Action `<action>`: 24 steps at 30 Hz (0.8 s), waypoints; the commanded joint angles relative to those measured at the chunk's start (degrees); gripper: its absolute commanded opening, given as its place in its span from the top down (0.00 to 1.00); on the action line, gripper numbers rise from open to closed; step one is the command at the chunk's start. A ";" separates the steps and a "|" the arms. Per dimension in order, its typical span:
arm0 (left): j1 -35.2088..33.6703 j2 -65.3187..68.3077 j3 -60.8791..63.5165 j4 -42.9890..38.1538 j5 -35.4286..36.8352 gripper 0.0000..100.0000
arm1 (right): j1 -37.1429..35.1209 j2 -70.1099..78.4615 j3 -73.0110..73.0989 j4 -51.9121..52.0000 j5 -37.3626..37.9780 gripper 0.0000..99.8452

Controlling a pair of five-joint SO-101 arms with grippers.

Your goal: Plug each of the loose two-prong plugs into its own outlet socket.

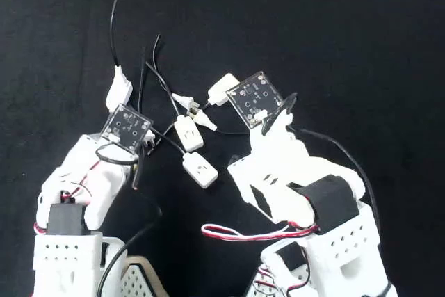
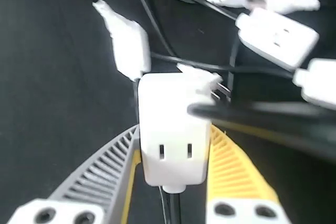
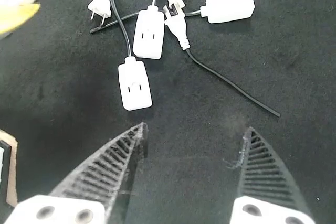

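My left gripper (image 2: 173, 132) is shut on a white outlet socket (image 2: 170, 153), whose two slots face the camera between the grey and yellow fingers. A two-prong plug (image 2: 202, 77) lies just beyond that socket, clear of its far end. Three more white sockets (image 1: 119, 88) (image 1: 189, 132) (image 1: 200, 170) lie on the black table, with a fourth (image 1: 222, 88) further right. Two loose plugs (image 1: 184, 101) (image 1: 205, 119) rest between them. My right gripper (image 3: 195, 128) hangs open above bare cloth, short of the nearest socket (image 3: 135, 83).
Black cords (image 1: 161, 78) cross the cloth between sockets and plugs, and one loose cord end (image 3: 231, 85) runs off beside my right gripper. Both arm bases (image 1: 69, 248) stand at the near edge. The far and right parts of the table (image 1: 361, 46) are bare cloth.
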 commanded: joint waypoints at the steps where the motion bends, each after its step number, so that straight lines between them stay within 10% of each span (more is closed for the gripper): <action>1: -0.92 5.10 1.27 -9.85 0.26 0.97 | 3.34 1.19 -3.21 0.26 0.26 0.72; 15: -6.81 61.27 -22.73 -20.92 9.85 0.97 | 8.62 18.24 -6.29 -0.18 1.76 0.73; 24: -8.48 67.69 -28.97 -20.57 17.58 0.80 | 10.37 20.44 -2.86 -0.26 8.18 0.73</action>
